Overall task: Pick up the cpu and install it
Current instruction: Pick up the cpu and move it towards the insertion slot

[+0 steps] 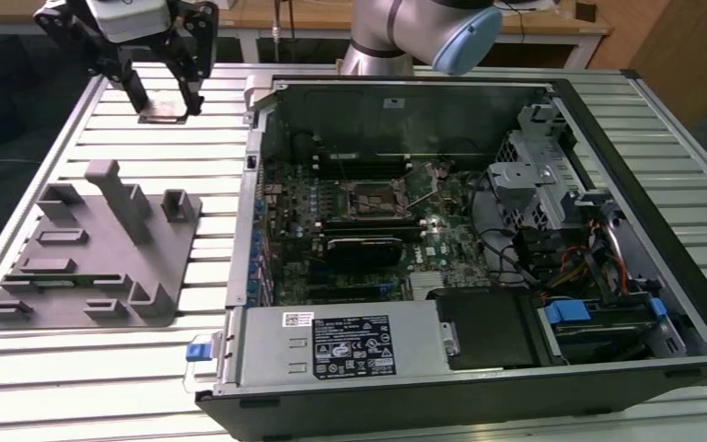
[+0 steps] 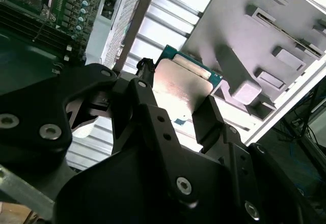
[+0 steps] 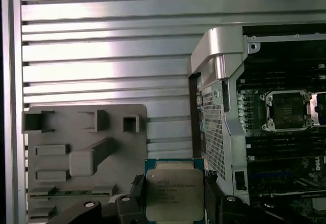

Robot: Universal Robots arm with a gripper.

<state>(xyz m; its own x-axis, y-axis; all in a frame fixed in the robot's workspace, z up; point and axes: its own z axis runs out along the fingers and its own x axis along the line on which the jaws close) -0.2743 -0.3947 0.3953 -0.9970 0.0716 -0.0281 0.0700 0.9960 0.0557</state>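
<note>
In the exterior view, the gripper (image 1: 161, 103) hangs high over the slatted table (image 1: 84, 368), at eleven o'clock from the open computer case (image 1: 452, 405). Its jaws straddle the cpu (image 1: 163, 116), a flat grey square at their tips. A grey fixture plate (image 1: 84, 267) lies at nine o'clock from the case. The socket (image 1: 372, 196) sits mid-board inside the case.

In the second wrist view, the black fingers (image 2: 206, 114) press on two opposite edges of the cpu (image 2: 178, 84), pinching it. Its shiny top faces the camera, with slats and the fixture plate (image 2: 239, 46) behind.

In the first wrist view, the cpu (image 3: 174, 193) sits level between the fingers. It is over the strip of table between the fixture plate (image 3: 117, 183) and the case wall (image 3: 216, 56). It is clear of the slats.
</note>
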